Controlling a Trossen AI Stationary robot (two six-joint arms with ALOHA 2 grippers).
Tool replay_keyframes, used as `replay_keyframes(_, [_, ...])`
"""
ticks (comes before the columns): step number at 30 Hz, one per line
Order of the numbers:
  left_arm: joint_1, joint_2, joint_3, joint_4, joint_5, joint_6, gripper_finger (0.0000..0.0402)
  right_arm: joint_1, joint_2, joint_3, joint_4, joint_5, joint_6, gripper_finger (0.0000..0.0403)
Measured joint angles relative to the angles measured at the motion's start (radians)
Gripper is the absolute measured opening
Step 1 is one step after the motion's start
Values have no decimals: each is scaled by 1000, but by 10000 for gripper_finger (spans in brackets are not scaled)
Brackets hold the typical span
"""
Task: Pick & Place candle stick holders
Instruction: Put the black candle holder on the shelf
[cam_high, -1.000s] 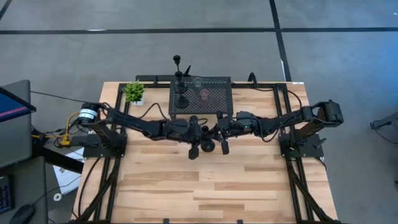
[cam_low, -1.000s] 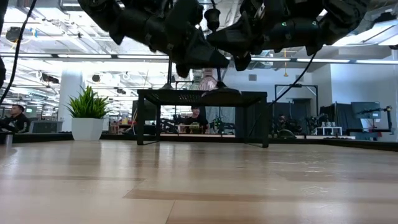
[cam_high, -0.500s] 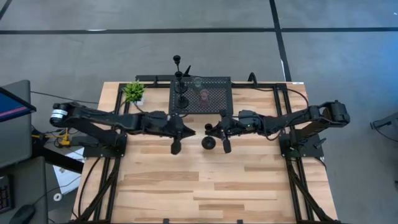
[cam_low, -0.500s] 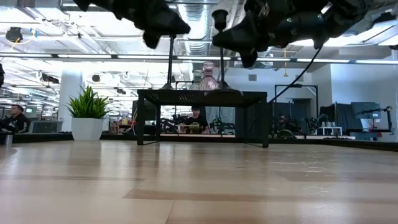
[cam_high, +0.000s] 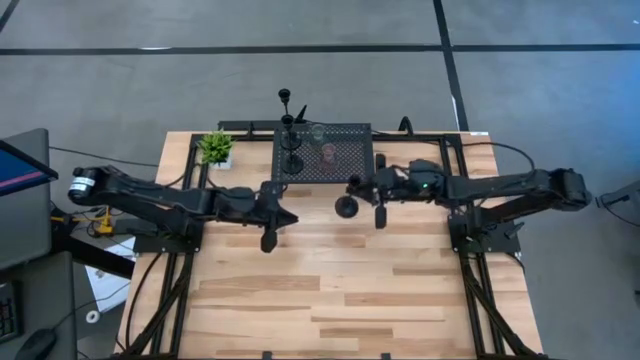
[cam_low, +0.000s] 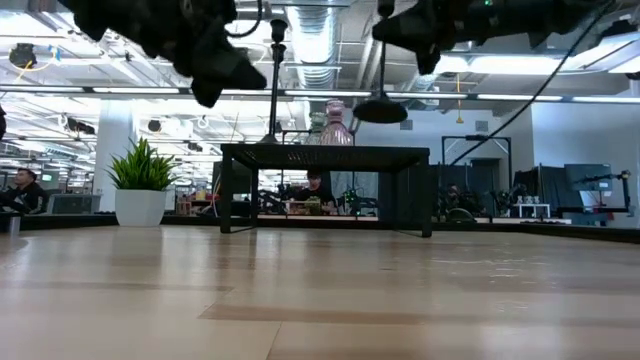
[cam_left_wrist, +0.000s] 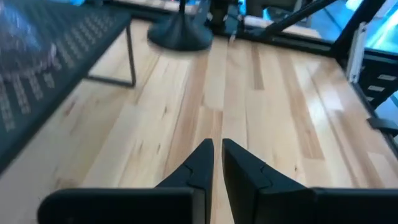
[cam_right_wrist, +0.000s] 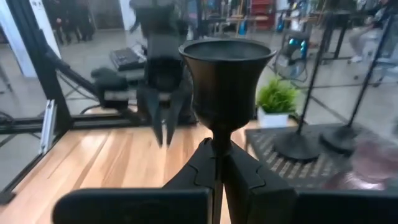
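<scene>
My right gripper (cam_high: 356, 186) is shut on a slim black stemmed candle holder (cam_low: 381, 70), held in the air in front of the black perforated stand (cam_high: 322, 152). Its cup shows in the right wrist view (cam_right_wrist: 227, 68). On the stand rest two more black stemmed holders (cam_high: 292, 165) (cam_high: 287, 125) on their round bases, a greenish-grey bell-shaped one (cam_high: 318, 132) and a pinkish one (cam_high: 329, 153). My left gripper (cam_high: 270, 238) is shut and empty above the table, to the left of the held holder; it also shows in its wrist view (cam_left_wrist: 216, 149). My right gripper pinches the holder's stem just below the cup (cam_right_wrist: 215, 144) between its two fingers. The fingers lie level and come from the table's right side, across the stem. The holder hangs upright, lifted clear, with its round base (cam_low: 380, 108) above the height of the stand's top.
A small green potted plant (cam_high: 216, 148) stands at the far left next to the stand. The wooden table (cam_high: 330, 300) stretches bare toward its near edge. A person (cam_low: 17, 190) sits in the room behind the table.
My left gripper has let go of the black holder and drawn back toward the table's left edge. My right gripper has carried the holder, still upright, up and toward the far edge, closer to the stand.
</scene>
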Motion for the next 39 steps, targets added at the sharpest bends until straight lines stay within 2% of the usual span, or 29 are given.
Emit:
replay_keyframes(5, [0,21,-14,14,-6,-20,33,-76,-67,-1,-27,-3,-6,0])
replay_keyframes(10, [-7,31,-14,28,-6,-19,33,-168,-68,-1,-24,-9,-5,0])
replay_keyframes(20, [-49,31,-14,33,-5,-18,33,-344,43,0,83,-16,-4,0])
replay_keyframes(25, [-58,31,-14,36,-5,-16,33,-412,104,57,86,-43,-3,0])
replay_keyframes(29, [-58,31,-14,36,-6,-16,33,-441,165,135,54,-91,-3,0])
replay_keyframes(33, [-58,31,-14,37,-5,-16,33,-447,227,197,-28,-92,-23,0])
replay_keyframes(39, [-58,32,-14,36,-5,-16,33,-461,257,221,-50,-85,-32,0])
